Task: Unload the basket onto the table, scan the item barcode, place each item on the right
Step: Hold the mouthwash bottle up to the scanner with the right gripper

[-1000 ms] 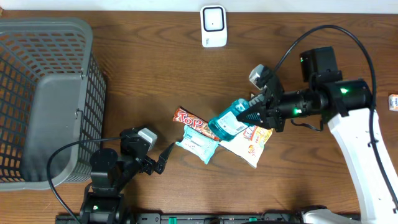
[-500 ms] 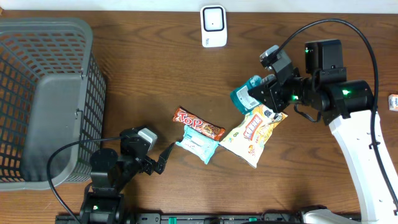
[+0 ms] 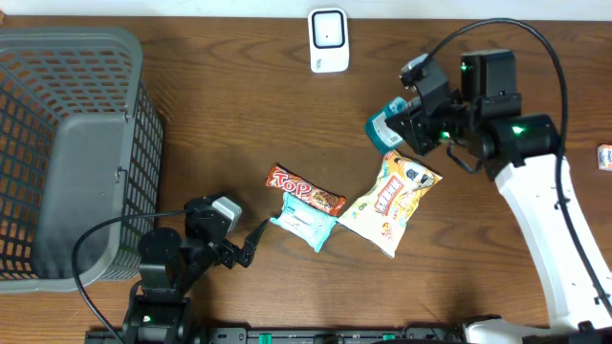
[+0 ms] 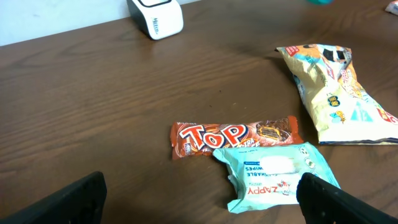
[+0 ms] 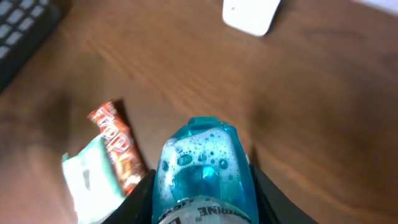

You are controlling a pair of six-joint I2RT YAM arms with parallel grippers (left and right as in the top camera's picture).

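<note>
The item, a blue liquid bottle with a white label (image 3: 385, 124), hangs above the table with my right gripper (image 3: 408, 122) shut on it. In the right wrist view the bottle (image 5: 202, 158) fills the gap between the dark fingers (image 5: 142, 194), its foamy end pointing forward. The white scanner (image 3: 327, 40) stands at the table's far edge, up and left of the bottle, and it shows as the white scanner (image 5: 250, 14) ahead. My left gripper (image 3: 251, 244) is held open above the table, nothing between its fingertips (image 4: 326, 199).
A red Top bar (image 3: 304, 191), a teal wipes pack (image 3: 304, 225) and a yellow snack bag (image 3: 390, 201) lie mid-table. A grey basket (image 3: 67, 143) fills the left side. A small packet (image 3: 604, 156) sits at the right edge.
The right gripper has carried the blue bottle back, toward the scanner side. The left arm has not moved.
</note>
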